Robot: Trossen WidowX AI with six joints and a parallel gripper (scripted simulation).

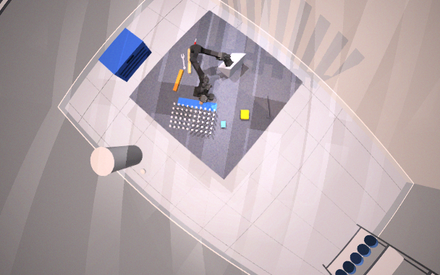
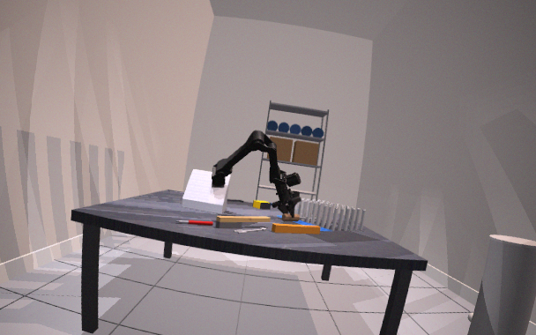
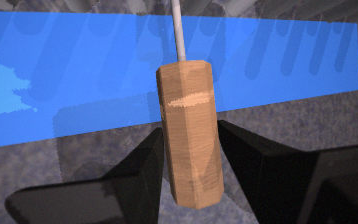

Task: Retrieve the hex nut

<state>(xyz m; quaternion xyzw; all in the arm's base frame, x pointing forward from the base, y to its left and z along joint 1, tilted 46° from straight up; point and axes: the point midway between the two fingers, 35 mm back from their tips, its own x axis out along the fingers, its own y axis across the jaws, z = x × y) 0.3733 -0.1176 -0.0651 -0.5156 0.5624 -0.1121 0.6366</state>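
My gripper (image 1: 201,101) (image 2: 289,213) (image 3: 189,129) is shut on the wooden handle (image 3: 192,165) (image 2: 291,218) of a tool, with a finger on each side of it. The tool's thin metal shaft (image 3: 179,35) runs from the handle over the blue taped strip (image 3: 105,60) (image 1: 186,101) (image 2: 319,227) toward the spacers. The handle's front part is above the strip in the wrist view. The metal spacers (image 2: 332,216) stand upright in rows beyond the strip; only their lower parts show in the wrist view. The shaft's far end is out of the wrist view. I cannot make out the nut.
An orange bar (image 1: 178,79) (image 2: 296,228), a wrench (image 1: 183,61) (image 2: 250,230), a pale wooden bar (image 1: 189,65) (image 2: 242,219) and a red-handled tool (image 2: 200,222) lie near the arm. A yellow block (image 1: 244,114) and a small light-blue block (image 1: 223,124) are beside the field. A white sloped box (image 2: 200,194) stands by the arm.
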